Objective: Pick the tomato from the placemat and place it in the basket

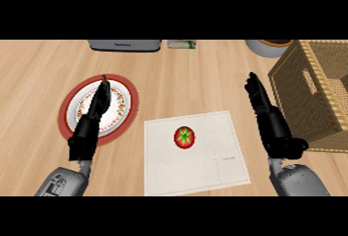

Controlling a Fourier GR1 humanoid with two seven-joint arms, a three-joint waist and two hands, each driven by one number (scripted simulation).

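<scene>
The tomato [184, 137] sits on the placemat [197, 170], off to the left of my right hand [266, 115], which is open with straight fingers and nearer to it than my open left hand [92, 120], the basket [319, 97] just right.

Tomato [184, 137] rests on placemat [197, 156], near counter [176, 78] front edge. Basket [319, 92] occupies right edge. Left hand [92, 122], fingers straight, overlies plate [125, 99]. Right hand [268, 115], fingers straight, between placemat and basket.
</scene>
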